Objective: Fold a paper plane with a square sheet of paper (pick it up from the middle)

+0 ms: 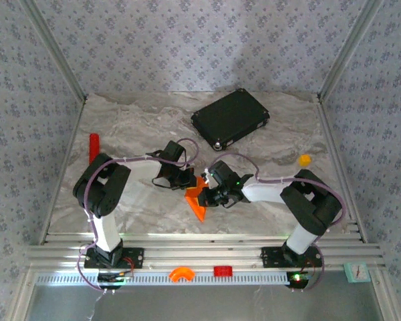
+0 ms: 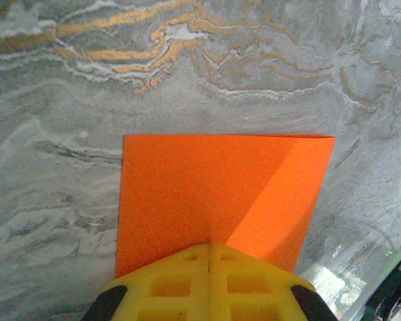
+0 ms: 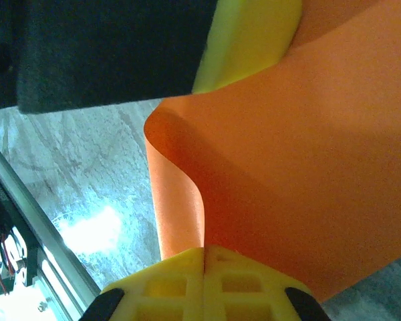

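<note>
The square sheet of paper (image 1: 198,204) is bright orange and hangs between both grippers above the marble table, near its front middle. My left gripper (image 1: 189,179) is shut on one edge. In the left wrist view the sheet (image 2: 214,187) spreads flat ahead of the left gripper (image 2: 209,249), with a diagonal fold line and a lighter right part. My right gripper (image 1: 210,194) is shut on the opposite side. In the right wrist view the sheet (image 3: 307,167) curls upward from the right gripper (image 3: 204,251) towards the left gripper's yellow finger (image 3: 254,40). A paper plane is out of view.
A black flat case (image 1: 230,118) lies at the back right of the table (image 1: 140,120). A red cylinder (image 1: 93,146) stands at the left edge and a small orange-yellow lump (image 1: 305,160) at the right. An orange curved piece (image 1: 182,273) and a red block (image 1: 222,271) sit on the front rail.
</note>
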Controlling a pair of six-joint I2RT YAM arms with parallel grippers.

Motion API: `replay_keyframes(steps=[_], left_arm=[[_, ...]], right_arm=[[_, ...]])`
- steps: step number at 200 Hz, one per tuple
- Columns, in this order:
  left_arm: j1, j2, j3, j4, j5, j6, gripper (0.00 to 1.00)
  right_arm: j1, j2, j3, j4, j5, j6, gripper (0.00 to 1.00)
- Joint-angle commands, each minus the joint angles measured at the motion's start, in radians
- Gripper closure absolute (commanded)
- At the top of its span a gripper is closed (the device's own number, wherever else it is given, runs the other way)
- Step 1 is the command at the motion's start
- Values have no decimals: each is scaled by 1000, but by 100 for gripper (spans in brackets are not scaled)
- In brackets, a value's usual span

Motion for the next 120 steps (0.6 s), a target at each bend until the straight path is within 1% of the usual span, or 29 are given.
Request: replay_keyframes(steps=[1,66,120], left_arm=[[-11,-6,3,-64,-26,3,100],[-10,3,20,-72,-29,2,100],[-10,3,9,-63,-28,-1,100]], right_arm=[[8,17,30,-39,7,-17,98],[16,16,23,-35,-24,-17,98],[13,23,22,-40,8,-17,98]])
